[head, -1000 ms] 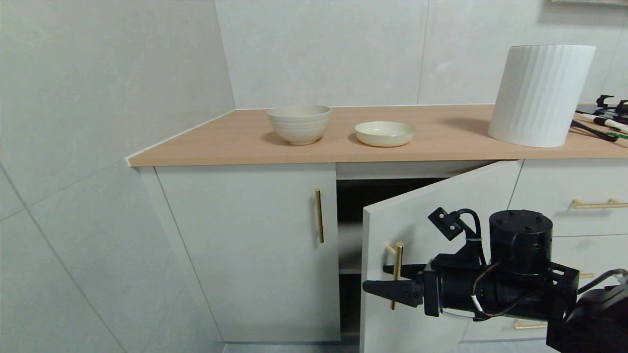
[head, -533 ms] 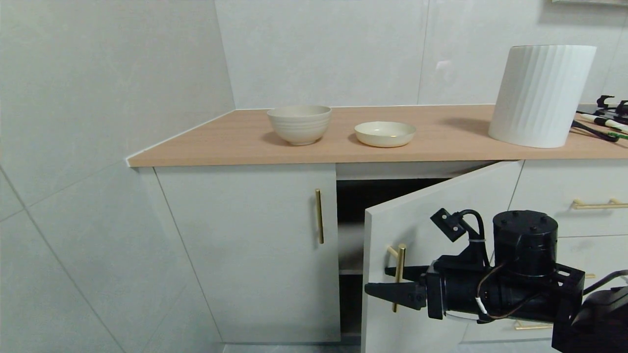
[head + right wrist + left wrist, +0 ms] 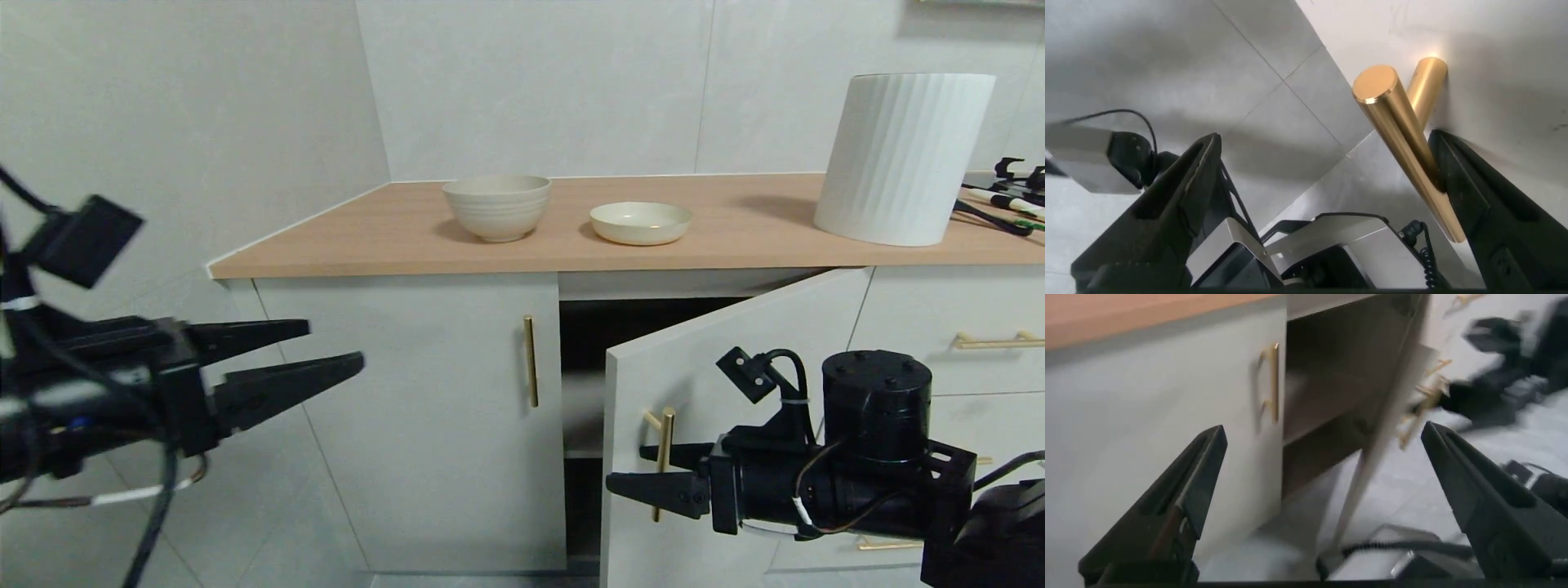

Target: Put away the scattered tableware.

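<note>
Your left gripper (image 3: 335, 343) has just come up into the head view on the left, level with the shut cupboard door (image 3: 408, 408) and below the counter (image 3: 735, 237). Its jaws stand wide and hold nothing. From the left wrist view it faces the dark cupboard opening (image 3: 1323, 400).

The bowl (image 3: 497, 207) and the shallow dish (image 3: 640, 222) just to its right sit on the counter where they were a second ago, apart from each other and untouched.

Further right, the open cupboard door (image 3: 718, 327) stands where it was. Your right gripper (image 3: 627, 465) stays at the gold handle (image 3: 663, 461) with its jaws wide. The bar sits between them against one finger, hooked rather than clamped.

I judge the cupboard is not yet open enough, and the left arm is being readied to open the shut door too. Nothing is put away yet, so expect the shut door's handle to be reached first, since it lies nearest that arm.
</note>
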Tool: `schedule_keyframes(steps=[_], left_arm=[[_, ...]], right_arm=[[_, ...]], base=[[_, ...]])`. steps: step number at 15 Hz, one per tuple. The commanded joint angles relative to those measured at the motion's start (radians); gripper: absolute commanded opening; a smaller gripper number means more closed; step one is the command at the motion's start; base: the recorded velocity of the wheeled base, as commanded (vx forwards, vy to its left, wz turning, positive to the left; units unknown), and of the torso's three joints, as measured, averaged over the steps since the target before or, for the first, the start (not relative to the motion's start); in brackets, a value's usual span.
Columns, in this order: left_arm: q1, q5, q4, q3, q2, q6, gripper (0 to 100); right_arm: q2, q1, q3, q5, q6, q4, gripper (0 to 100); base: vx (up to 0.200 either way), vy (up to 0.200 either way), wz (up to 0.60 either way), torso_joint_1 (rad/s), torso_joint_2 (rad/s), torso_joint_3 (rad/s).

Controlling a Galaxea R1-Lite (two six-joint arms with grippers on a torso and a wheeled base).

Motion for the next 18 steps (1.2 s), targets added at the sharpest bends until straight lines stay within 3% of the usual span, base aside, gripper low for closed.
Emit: schedule_keyframes(steps=[1, 2, 3, 4, 5, 7, 9, 10, 12, 16, 18], left_arm=[[-0.122, -0.006, -0.356, 0.100, 0.395, -0.049, 100], [-0.151, 0.014, -0.453, 0.152, 0.403, -0.103, 100], [-0.175, 0.024, -0.568, 0.205, 0.408, -0.187, 100], [-0.188, 0.031, -0.603, 0.215, 0.414, -0.210, 100], [-0.208, 0.058, -0.718, 0.244, 0.437, -0.247, 100], [-0.220, 0.074, -0.740, 0.257, 0.458, -0.245, 100], [-0.270, 0.077, -0.744, 0.258, 0.512, -0.245, 100], [-0.284, 0.084, -0.752, 0.260, 0.527, -0.247, 0], [-0.301, 0.126, -0.779, 0.251, 0.561, -0.245, 0], [-0.316, 0.124, -0.905, 0.226, 0.630, -0.241, 0], [-0.349, 0.135, -0.908, 0.096, 0.725, -0.241, 0]], right_arm=[[-0.003, 0.000, 0.000, 0.000, -0.001, -0.002, 100], [-0.003, 0.000, 0.000, 0.000, -0.001, -0.002, 100], [-0.002, 0.000, 0.000, 0.000, 0.001, -0.002, 100], [-0.002, 0.000, 0.001, 0.000, 0.001, -0.002, 100], [-0.002, 0.000, 0.003, 0.000, 0.001, -0.002, 100], [-0.002, 0.004, 0.006, 0.000, -0.001, -0.002, 100], [0.000, 0.010, 0.006, 0.000, -0.001, -0.002, 100], [0.001, 0.012, 0.006, 0.000, -0.001, -0.002, 100], [0.001, 0.012, 0.007, 0.000, -0.001, -0.002, 100], [0.000, 0.014, 0.009, 0.000, -0.001, -0.002, 100], [0.004, 0.014, 0.009, 0.000, -0.001, -0.002, 100]], base=[[0.000, 0.000, 0.00, 0.000, 0.00, 0.000], [0.000, 0.000, 0.00, 0.000, 0.00, 0.000], [0.000, 0.000, 0.00, 0.000, 0.00, 0.000], [0.000, 0.000, 0.00, 0.000, 0.00, 0.000], [0.000, 0.000, 0.00, 0.000, 0.00, 0.000], [0.000, 0.000, 0.00, 0.000, 0.00, 0.000], [0.000, 0.000, 0.00, 0.000, 0.00, 0.000], [0.000, 0.000, 0.00, 0.000, 0.00, 0.000], [0.000, 0.000, 0.00, 0.000, 0.00, 0.000], [0.000, 0.000, 0.00, 0.000, 0.00, 0.000], [0.000, 0.000, 0.00, 0.000, 0.00, 0.000]])
